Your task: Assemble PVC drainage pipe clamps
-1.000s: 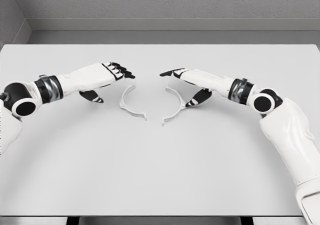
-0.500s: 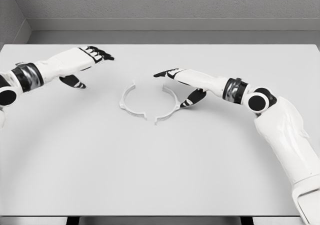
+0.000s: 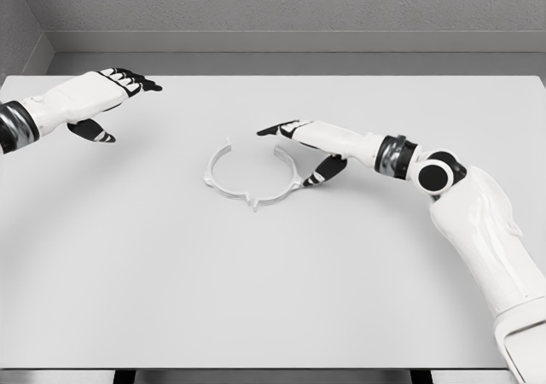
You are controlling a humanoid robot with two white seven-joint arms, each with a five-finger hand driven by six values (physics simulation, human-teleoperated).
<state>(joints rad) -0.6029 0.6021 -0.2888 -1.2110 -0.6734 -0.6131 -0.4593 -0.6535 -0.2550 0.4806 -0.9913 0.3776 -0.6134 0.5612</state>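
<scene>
As the right hand (image 3: 300, 154) rests spread against the clamp (image 3: 253, 177), its thin, light halves look flexible; hold mid-arc.

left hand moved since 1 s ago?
Yes. The left hand has pulled back left and toward the table's far-left corner, away from the left clamp half, fingers open.

Two thin white half-ring clamp pieces lie flat on the grey table (image 3: 273, 299), near its middle. The left half (image 3: 218, 176) and the right half (image 3: 288, 177) face each other, forming an almost closed ring. Their near ends meet at small tabs; their far ends remain apart.
</scene>
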